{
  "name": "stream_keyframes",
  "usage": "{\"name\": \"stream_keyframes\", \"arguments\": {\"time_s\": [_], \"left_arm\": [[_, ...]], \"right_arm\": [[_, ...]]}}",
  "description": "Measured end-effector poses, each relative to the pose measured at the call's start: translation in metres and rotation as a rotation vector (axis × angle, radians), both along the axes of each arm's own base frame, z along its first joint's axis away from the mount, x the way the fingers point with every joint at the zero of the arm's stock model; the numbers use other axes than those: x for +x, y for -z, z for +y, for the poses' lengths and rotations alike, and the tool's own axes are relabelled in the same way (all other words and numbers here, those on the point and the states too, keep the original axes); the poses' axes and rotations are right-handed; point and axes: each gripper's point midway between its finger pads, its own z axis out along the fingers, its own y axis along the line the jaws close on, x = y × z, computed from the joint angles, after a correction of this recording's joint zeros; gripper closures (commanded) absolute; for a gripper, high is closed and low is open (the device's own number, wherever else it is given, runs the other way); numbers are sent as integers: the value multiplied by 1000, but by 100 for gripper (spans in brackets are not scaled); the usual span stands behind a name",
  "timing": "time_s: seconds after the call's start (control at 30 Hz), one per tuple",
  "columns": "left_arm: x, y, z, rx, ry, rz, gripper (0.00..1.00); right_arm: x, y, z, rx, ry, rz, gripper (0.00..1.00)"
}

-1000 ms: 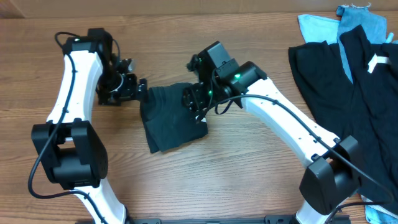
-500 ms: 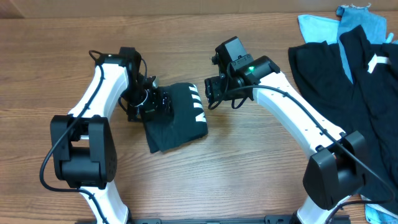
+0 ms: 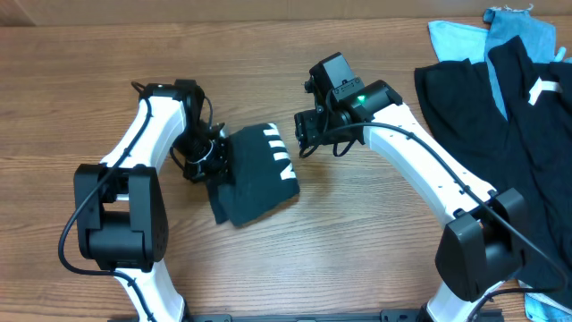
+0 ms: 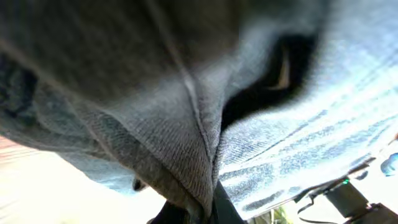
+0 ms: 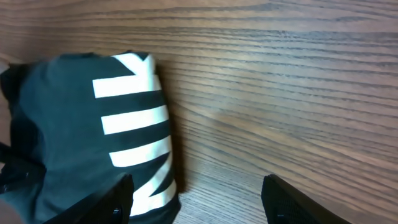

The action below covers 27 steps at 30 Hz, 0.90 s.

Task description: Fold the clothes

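A folded black T-shirt [image 3: 255, 174] with white lettering lies on the wooden table [image 3: 357, 241] between the arms. My left gripper [image 3: 213, 157] is shut on the shirt's left edge. In the left wrist view, dark knit cloth [image 4: 186, 124] fills the frame and is pinched at the left gripper [image 4: 208, 208]. My right gripper [image 3: 302, 134] hovers just past the shirt's upper right corner. It is open, with nothing in it. In the right wrist view the shirt [image 5: 81, 137] lies to the left, and the right gripper [image 5: 202, 190] stands over bare wood.
A heap of unfolded clothes lies at the right edge of the table. It is made of black garments [image 3: 500, 116] with light blue pieces [image 3: 505, 31] behind them at the far right corner.
My left gripper moved in from the left and shut on the shirt's left edge, and the shirt turned a little. My right gripper drew back to the shirt's upper right.
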Motion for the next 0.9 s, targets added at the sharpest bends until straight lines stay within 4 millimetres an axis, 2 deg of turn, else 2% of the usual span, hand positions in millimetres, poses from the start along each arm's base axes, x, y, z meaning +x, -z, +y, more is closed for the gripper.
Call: {"name": "stream_keyframes", "arguments": {"time_s": [0.17, 0.33, 0.43, 0.47, 0.5, 0.57, 0.63, 0.67, 0.7, 0.77, 0.9], "left_arm": [[1, -8, 7, 38, 18, -39, 96], [6, -28, 44, 196, -3, -133, 95], [3, -25, 58, 260, -26, -114, 91], [2, -21, 63, 296, -34, -110, 90], [1, -17, 68, 330, -40, -108, 84], [0, -8, 84, 427, -52, -108, 80], [13, 1, 99, 514, -65, -175, 81], [15, 2, 104, 539, -66, -184, 81], [18, 3, 108, 563, -70, -199, 81], [19, 2, 113, 595, -77, -205, 81], [21, 1, 123, 655, -89, -215, 81]], "right_arm": [[0, 0, 0, 0, 0, 0, 30], [-2, 1, -3, -14, 3, 8, 30], [-3, 3, -6, -30, 8, 11, 30], [-3, 3, -6, -31, 8, 10, 32], [-3, 3, -6, -33, 4, 12, 34], [-6, 3, -3, -20, -22, 20, 44], [-10, 2, 3, 10, -67, 31, 58], [-15, 0, 10, 45, -113, 42, 76], [-21, -3, 20, 97, -164, 57, 80], [-29, -13, 40, 215, -247, 70, 79], [-34, -44, 80, 466, -371, 46, 79]]}}
